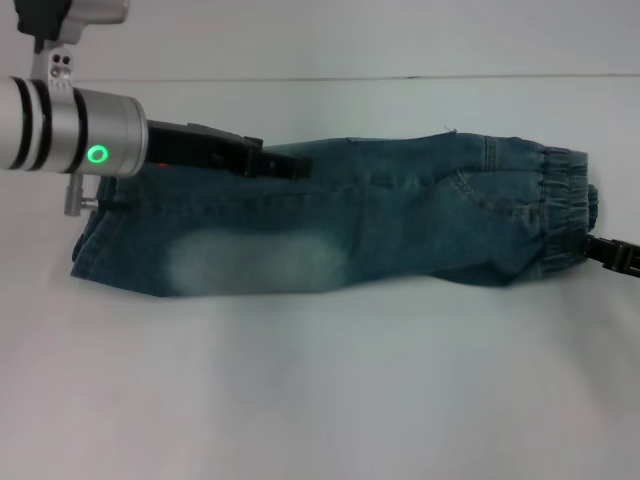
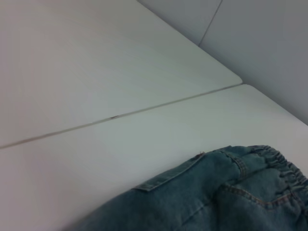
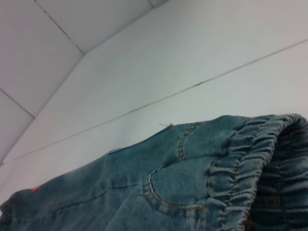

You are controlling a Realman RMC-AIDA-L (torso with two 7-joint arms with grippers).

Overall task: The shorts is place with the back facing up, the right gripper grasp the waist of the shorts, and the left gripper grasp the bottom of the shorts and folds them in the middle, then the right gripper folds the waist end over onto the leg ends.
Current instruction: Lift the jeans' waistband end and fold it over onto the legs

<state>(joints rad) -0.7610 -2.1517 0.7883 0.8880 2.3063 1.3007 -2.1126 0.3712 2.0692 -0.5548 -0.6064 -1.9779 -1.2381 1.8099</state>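
The shorts (image 1: 340, 225) lie folded lengthwise on the white table (image 1: 320, 400). The left gripper (image 1: 275, 163) reaches level across their far edge, its fingers open. The right gripper (image 1: 600, 248) sits low at the elastic waist; its fingers' state can't be told.

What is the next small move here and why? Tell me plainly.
Probably the left gripper moves in and closes on the denim. The shorts already lie folded lengthwise into a narrow strip, and the left gripper sits over its far edge.
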